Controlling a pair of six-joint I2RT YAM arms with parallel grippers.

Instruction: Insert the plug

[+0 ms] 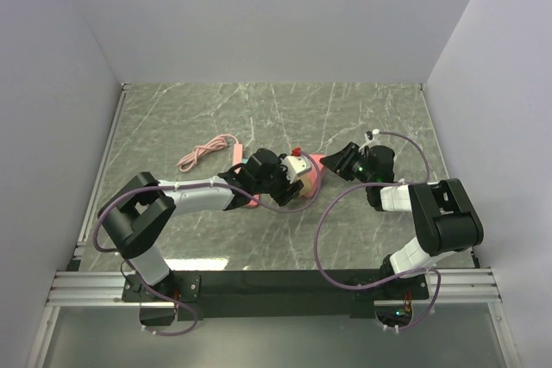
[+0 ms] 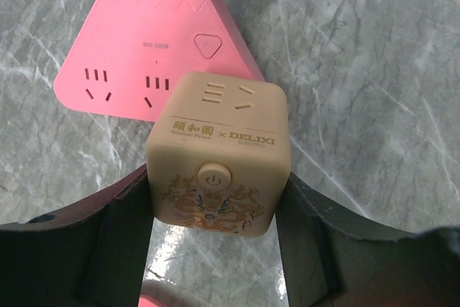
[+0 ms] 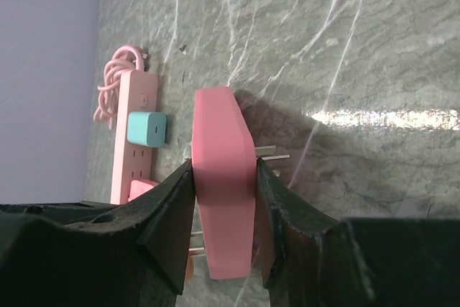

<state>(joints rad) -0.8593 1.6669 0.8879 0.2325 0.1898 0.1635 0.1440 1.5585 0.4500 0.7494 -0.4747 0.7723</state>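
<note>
Two grippers, both loaded: left gripper (image 2: pixel 219 203) pinched beige cube (image 2: pixel 219 141); right gripper (image 3: pixel 224 177) pinched pink triangle (image 3: pixel 223 124) edgewise. Triangle's socket face lay just beyond cube.

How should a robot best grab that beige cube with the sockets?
Grip two opposite flat sides, coming from the end opposite the sockets, as the left gripper does. The cube has parallel walls that seat the fingers evenly, and its socket face and button stay uncovered.
</note>
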